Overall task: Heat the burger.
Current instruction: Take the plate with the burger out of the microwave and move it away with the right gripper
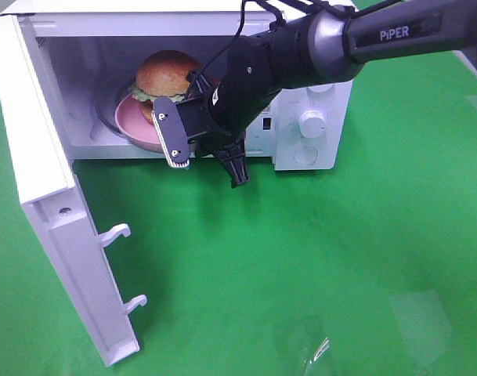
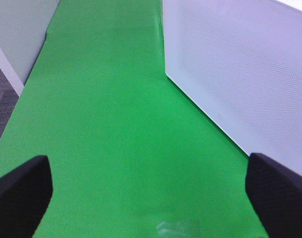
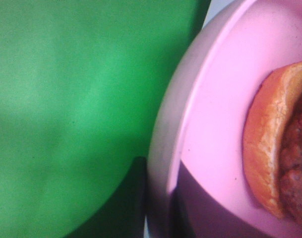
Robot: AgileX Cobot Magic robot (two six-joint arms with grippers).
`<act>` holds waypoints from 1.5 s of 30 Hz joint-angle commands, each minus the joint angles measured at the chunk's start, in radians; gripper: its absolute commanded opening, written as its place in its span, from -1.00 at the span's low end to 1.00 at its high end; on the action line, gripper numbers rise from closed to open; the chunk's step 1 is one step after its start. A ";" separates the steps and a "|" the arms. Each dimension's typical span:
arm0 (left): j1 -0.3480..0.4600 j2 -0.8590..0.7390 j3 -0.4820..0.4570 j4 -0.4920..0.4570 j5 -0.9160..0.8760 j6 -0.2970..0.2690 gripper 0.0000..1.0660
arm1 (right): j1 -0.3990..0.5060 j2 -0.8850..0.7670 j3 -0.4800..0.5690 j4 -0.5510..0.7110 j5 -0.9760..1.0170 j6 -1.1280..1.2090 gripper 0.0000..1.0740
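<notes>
The burger [image 1: 169, 74] sits on the pink plate [image 1: 136, 117] inside the open microwave [image 1: 308, 117]. The right gripper [image 1: 195, 149], at the plate's five o'clock rim, is closed, apparently gripping the plate. The left gripper [image 2: 151, 183] gapes wide, empty.

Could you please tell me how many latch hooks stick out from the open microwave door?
2. One hook sits on the door's inner edge about midway down; the other hook is lower, nearer the door's bottom corner. None appear hidden in the high view.

place: robot lab | cue: green cloth [image 1: 340, 258] (staged) under microwave [image 1: 308, 117]
</notes>
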 commanded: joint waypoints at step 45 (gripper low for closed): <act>0.004 -0.004 0.004 0.002 0.003 -0.005 0.83 | 0.032 -0.504 0.660 -0.113 -0.378 -0.022 -1.00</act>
